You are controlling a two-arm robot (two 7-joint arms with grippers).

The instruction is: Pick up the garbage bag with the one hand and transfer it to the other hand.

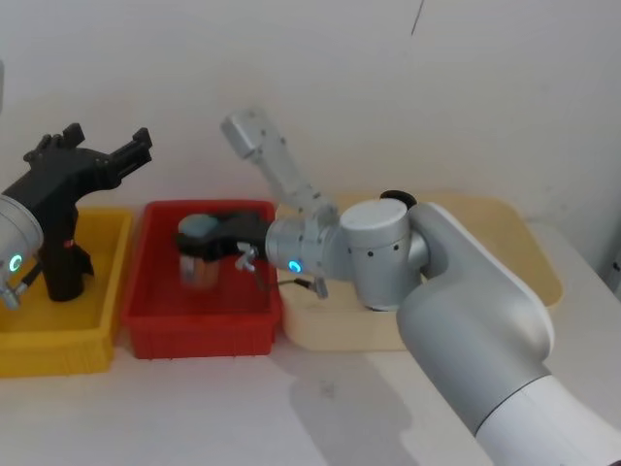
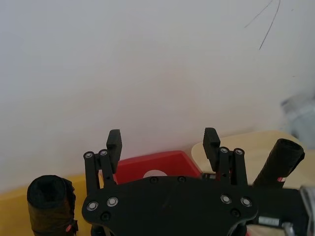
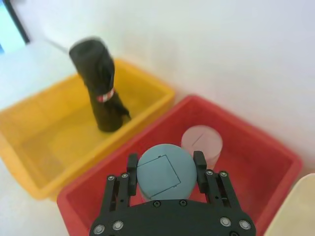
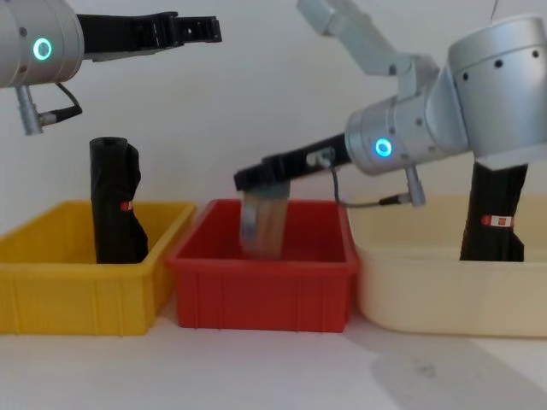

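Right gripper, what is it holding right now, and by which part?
The right gripper is shut on a grey-blue cylinder, fingers on opposite sides near its top, above the red bin. The left gripper holds nothing.

We see a yellow bin [image 4: 77, 295], red bin [image 4: 265, 290], cream bin [image 4: 444, 295], plus grey-blue-topped can [image 3: 165, 172] over the red bin.

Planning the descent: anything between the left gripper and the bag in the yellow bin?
Nothing: chest view shows bare space between the open left gripper and the bag below it.
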